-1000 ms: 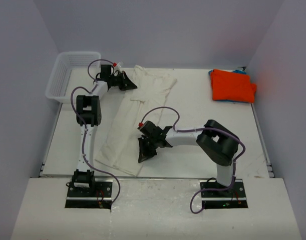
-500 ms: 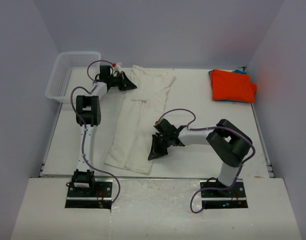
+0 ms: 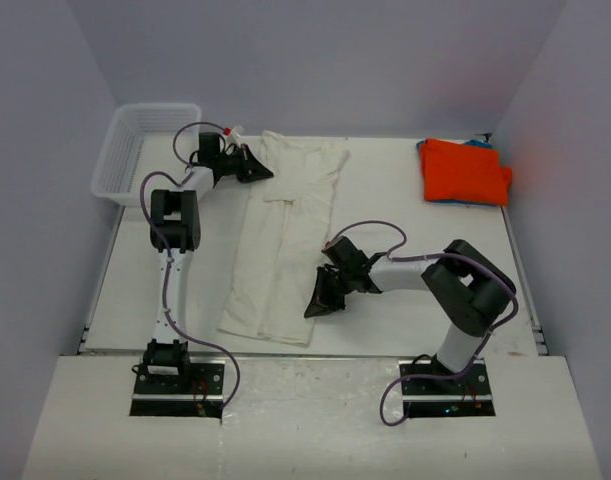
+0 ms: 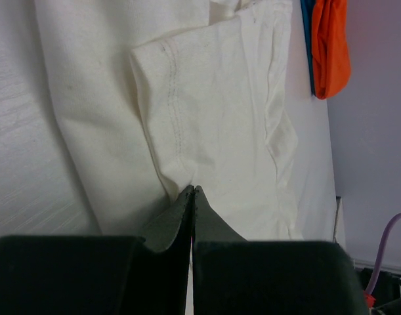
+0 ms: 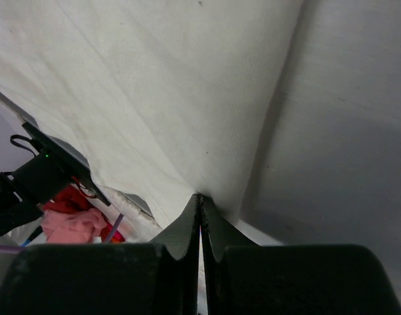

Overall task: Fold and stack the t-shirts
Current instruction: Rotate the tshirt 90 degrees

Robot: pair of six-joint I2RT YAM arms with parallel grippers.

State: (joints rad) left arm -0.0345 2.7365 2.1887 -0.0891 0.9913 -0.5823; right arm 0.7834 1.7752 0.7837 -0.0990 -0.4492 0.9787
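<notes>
The cream t-shirt lies in a long folded strip down the table's middle left. My left gripper is shut on its far left edge near the sleeve; the wrist view shows the cream cloth pinched at my left gripper's tips. My right gripper is shut on the cream shirt's near right corner, with the cloth pinched at its tips. The folded orange t-shirt lies at the far right on a blue one, seen only as an edge.
A white mesh basket stands at the far left corner. The bare white table lies between the cream shirt and the orange stack. The table's near edge runs just below the cream shirt's hem.
My right gripper has dragged the cream shirt's near corner to the right, straightening the lower part. My left gripper has barely moved.
</notes>
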